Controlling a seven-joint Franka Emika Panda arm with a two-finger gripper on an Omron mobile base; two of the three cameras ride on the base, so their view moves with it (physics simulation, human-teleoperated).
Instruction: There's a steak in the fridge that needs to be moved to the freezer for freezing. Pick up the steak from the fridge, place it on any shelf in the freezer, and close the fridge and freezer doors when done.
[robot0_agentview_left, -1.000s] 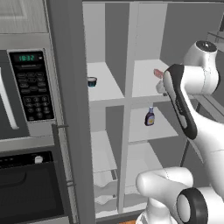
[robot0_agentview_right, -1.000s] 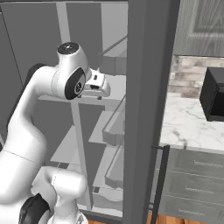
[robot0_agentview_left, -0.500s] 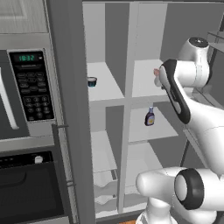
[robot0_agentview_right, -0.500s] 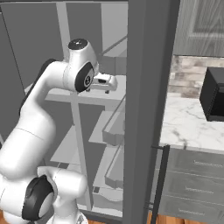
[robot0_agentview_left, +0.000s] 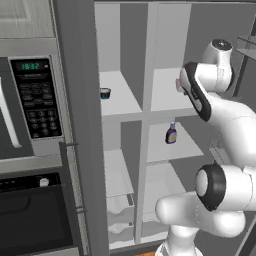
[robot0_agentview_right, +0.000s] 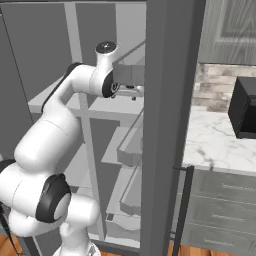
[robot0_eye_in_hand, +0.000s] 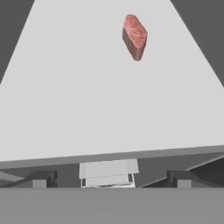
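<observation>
Steak lies far back on white fridge shelf, untouched. End effector fingers appear spread, empty. We reach deeper, centre on steak, then pinch across narrow sides.

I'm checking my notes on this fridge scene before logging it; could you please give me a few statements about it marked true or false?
1. The steak lies on a white shelf, ahead of the claw. True.
2. The claw holds the steak. False: the steak lies apart from it, farther back on the shelf.
3. A purple-blue bottle stands on the shelf below the steak's. True.
4. The small dark cup sits beside the bottle. False: it is in the narrower compartment, one shelf higher.
5. The fridge is shut. False: its white inside shows.
</observation>
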